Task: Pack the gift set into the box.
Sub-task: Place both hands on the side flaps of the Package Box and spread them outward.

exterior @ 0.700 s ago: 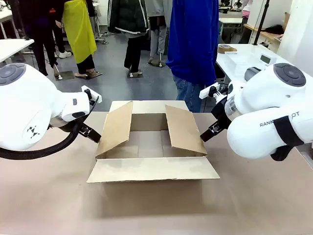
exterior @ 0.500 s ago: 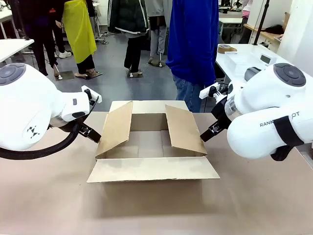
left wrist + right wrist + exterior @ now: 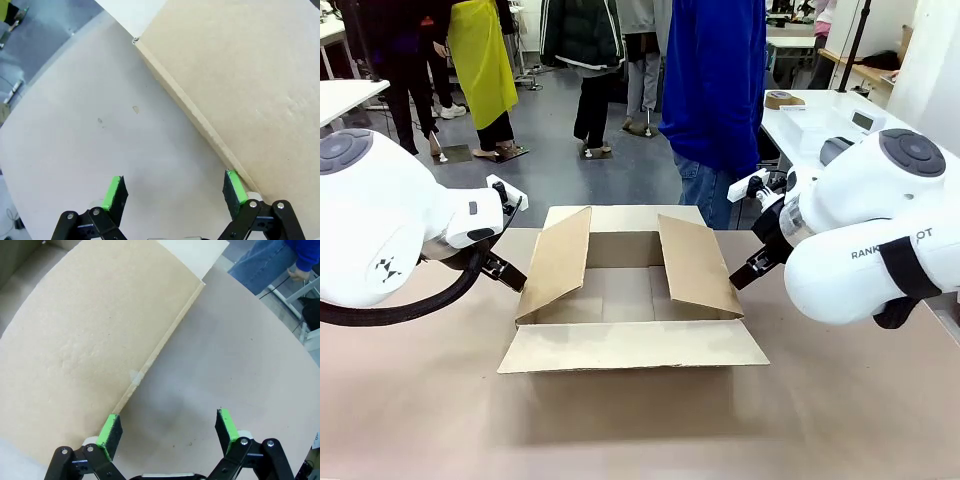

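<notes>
The box [image 3: 630, 345] stands open in the middle of the table, its front flap lying flat and its two side flaps leaning inward. No gift set is in view. My left gripper [image 3: 175, 192] is open at the box's left side, one green pad [image 3: 234, 187] right at the edge of the cardboard flap [image 3: 250, 75]. My right gripper [image 3: 167, 430] is open at the box's right side, one pad [image 3: 109, 431] likewise at the flap's edge [image 3: 90, 330]. Nothing lies between the fingers of either gripper. In the front view both grippers sit low beside the box, left [image 3: 505, 270] and right [image 3: 750, 268].
A person in a blue jacket [image 3: 715, 80] stands at the far side of the table [image 3: 620, 420], just behind the box. Bare tabletop lies in front of the box. White tables stand at the far left [image 3: 345, 95] and far right [image 3: 820, 125].
</notes>
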Motion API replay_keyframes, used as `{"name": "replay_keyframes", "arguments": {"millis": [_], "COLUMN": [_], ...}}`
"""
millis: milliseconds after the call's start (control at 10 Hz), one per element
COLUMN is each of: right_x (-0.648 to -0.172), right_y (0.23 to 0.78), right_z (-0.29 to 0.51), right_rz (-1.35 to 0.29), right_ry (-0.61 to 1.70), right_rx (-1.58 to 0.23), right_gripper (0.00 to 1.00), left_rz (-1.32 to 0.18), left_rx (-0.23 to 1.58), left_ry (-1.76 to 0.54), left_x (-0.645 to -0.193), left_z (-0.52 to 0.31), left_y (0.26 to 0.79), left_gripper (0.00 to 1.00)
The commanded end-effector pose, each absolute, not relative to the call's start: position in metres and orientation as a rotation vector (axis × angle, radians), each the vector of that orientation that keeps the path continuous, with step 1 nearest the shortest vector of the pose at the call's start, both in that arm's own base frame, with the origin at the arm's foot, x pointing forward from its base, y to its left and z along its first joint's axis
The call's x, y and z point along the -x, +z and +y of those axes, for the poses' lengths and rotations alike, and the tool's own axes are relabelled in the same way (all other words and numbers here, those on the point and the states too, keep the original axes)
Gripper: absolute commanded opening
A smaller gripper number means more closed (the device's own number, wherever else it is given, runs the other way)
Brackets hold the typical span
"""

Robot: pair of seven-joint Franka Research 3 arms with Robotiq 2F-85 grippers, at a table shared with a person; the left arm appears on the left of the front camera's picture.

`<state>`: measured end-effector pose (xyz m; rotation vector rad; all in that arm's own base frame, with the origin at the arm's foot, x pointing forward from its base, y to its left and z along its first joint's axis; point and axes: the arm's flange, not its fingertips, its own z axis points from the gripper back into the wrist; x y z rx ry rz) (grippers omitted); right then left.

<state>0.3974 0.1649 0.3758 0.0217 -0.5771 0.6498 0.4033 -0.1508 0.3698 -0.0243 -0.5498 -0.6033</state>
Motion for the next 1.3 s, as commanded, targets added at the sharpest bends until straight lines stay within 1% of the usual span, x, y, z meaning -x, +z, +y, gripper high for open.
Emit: {"name": "replay_keyframes", "arguments": {"millis": [0,600,700,800,900,1000,1100,1200], "right_x": [-0.397,-0.397,-0.397,-0.39,-0.375,-0.359,-0.342,-0.329], "right_y": [0.376,0.376,0.39,0.423,0.468,0.501,0.524,0.539], "right_z": [0.165,0.165,0.159,0.142,0.12,0.106,0.09,0.07], "right_rz": [-0.577,-0.577,-0.585,-0.627,-0.659,-0.626,-0.603,-0.559], "right_ry": [0.65,0.65,0.672,0.622,0.553,0.457,0.416,0.329], "right_rx": [-0.022,-0.022,-0.032,-0.055,-0.11,-0.116,-0.231,-0.317], "right_gripper": [1.0,1.0,1.0,1.0,1.0,1.0,1.0,1.0], "left_rz": [-0.551,-0.55,-0.561,-0.584,-0.601,-0.661,-0.676,-0.66], "left_rx": [0.025,0.024,0.042,0.079,0.111,0.146,0.202,0.32], "left_ry": [-0.605,-0.603,-0.639,-0.63,-0.548,-0.457,-0.412,-0.427], "left_x": [-0.403,-0.403,-0.398,-0.384,-0.361,-0.338,-0.315,-0.297], "left_z": [-0.151,-0.151,-0.145,-0.133,-0.111,-0.094,-0.076,-0.057], "left_y": [0.37,0.37,0.387,0.419,0.459,0.492,0.515,0.529], "left_gripper": [1.0,1.0,1.0,1.0,1.0,1.0,1.0,1.0]}}
